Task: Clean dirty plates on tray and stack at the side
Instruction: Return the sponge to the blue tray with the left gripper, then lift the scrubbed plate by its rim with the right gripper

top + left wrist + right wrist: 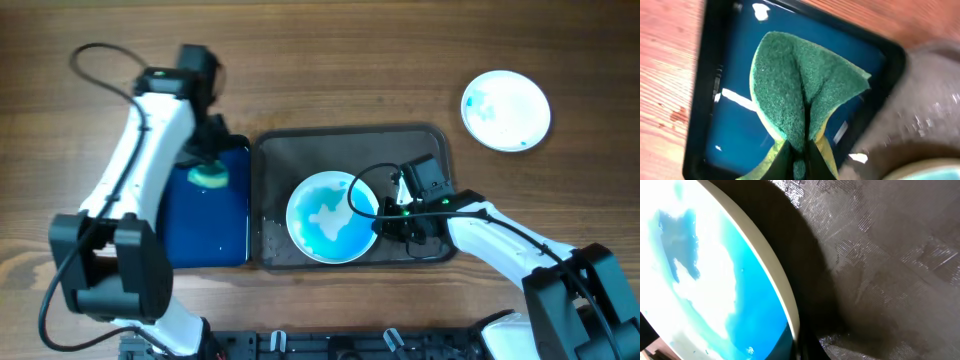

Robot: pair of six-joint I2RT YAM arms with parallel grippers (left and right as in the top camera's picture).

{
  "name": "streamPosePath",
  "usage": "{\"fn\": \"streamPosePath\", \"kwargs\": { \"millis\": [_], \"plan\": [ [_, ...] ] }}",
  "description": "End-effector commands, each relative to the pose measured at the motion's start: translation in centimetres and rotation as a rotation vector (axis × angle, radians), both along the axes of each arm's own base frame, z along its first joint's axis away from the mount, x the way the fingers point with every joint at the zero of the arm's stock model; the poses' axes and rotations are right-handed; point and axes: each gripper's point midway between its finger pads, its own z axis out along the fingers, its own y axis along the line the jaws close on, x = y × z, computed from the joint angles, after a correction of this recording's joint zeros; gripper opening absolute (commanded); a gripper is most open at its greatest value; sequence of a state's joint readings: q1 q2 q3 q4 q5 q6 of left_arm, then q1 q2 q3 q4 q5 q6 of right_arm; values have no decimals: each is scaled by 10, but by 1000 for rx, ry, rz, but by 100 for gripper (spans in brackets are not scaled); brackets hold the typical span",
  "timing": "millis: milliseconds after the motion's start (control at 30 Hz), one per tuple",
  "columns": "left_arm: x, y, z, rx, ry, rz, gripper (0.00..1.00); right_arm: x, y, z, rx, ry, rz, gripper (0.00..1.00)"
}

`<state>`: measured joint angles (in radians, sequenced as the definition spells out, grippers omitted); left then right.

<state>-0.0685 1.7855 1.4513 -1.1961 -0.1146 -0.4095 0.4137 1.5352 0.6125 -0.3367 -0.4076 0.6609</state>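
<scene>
A plate [328, 217] with blue smears sits in the dark tray [420, 145], left of its middle. My right gripper [383, 222] is shut on that plate's right rim; the right wrist view shows the plate [705, 280] filling the left side, with the tray floor [890, 255] beside it. A second plate [506, 109] with faint blue marks lies on the table at the far right. My left gripper [208, 172] is shut on a green and yellow sponge [800, 95], folded between the fingers, above the deep-blue tray [725, 135]. A third plate is out of view.
The deep-blue tray [205, 225] lies directly left of the dark tray, their edges touching. A black cable [360, 190] from the right arm loops over the plate. Wooden tabletop [330, 60] lies behind both trays.
</scene>
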Motion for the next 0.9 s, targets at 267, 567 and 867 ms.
{"fn": "streamPosePath", "kwargs": {
  "millis": [267, 567, 867],
  "plan": [
    [-21, 19, -44, -117, 33, 67, 14, -7, -7, -10, -41, 26, 3, 4],
    [-18, 17, -40, -131, 19, 62, 81, -7, -5, -9, -36, 16, 29, 4],
    [-20, 3, 64, -145, -197, 8, 100, 34, 10, 28, -35, -150, 166, 5]
  ]
}}
